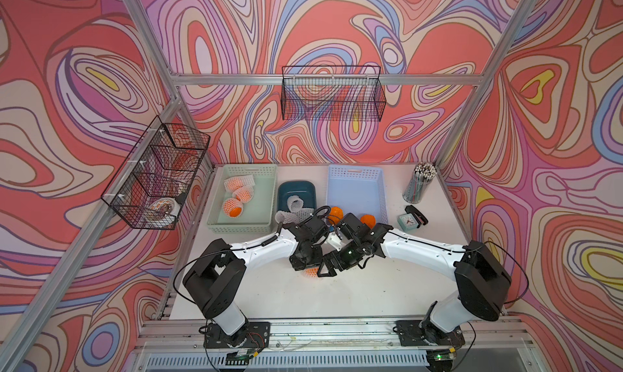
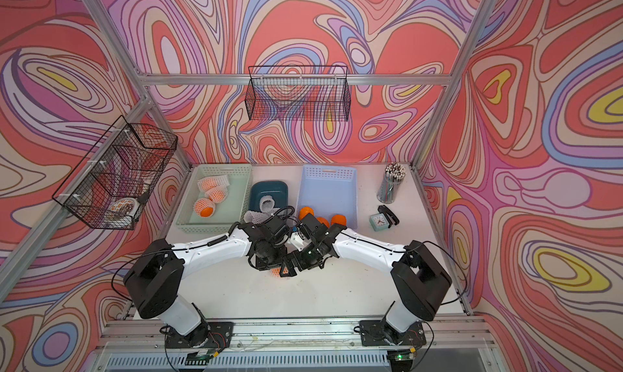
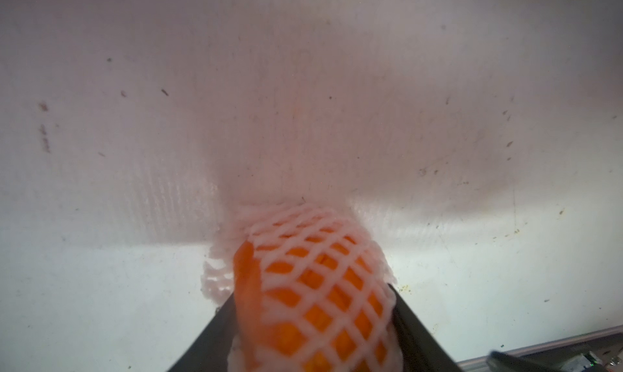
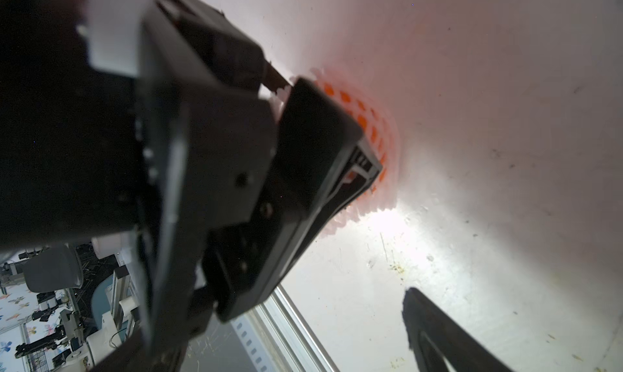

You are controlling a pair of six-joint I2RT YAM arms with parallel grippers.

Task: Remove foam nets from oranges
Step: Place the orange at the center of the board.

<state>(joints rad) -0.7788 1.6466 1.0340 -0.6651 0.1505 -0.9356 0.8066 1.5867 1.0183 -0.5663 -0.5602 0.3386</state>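
Foam net point(image 3: 320, 249) on orange point(image 3: 247, 286), clamped in left gripper point(image 3: 310, 319) as anchor; right gripper point(image 1: 324, 269) spread at 3 o'clock, likely to strip.

Three netted oranges point(image 1: 243, 194) lie together in the pale green basket point(image 1: 236, 225).

The near half of the worktop point(image 1: 269, 299) lies bare, free for passage. At its middle the left tool point(image 3: 312, 306) and right tool point(image 1: 324, 270) crowd close at the netted orange point(image 1: 311, 273), leaving hardly a gap. Behind them, the green basket point(image 1: 215, 218), teal tray point(image 1: 296, 184) and blue basket point(image 1: 354, 168) wall off the back. A pencil cup point(image 1: 418, 184) and clock point(image 1: 408, 222) block the right rear.
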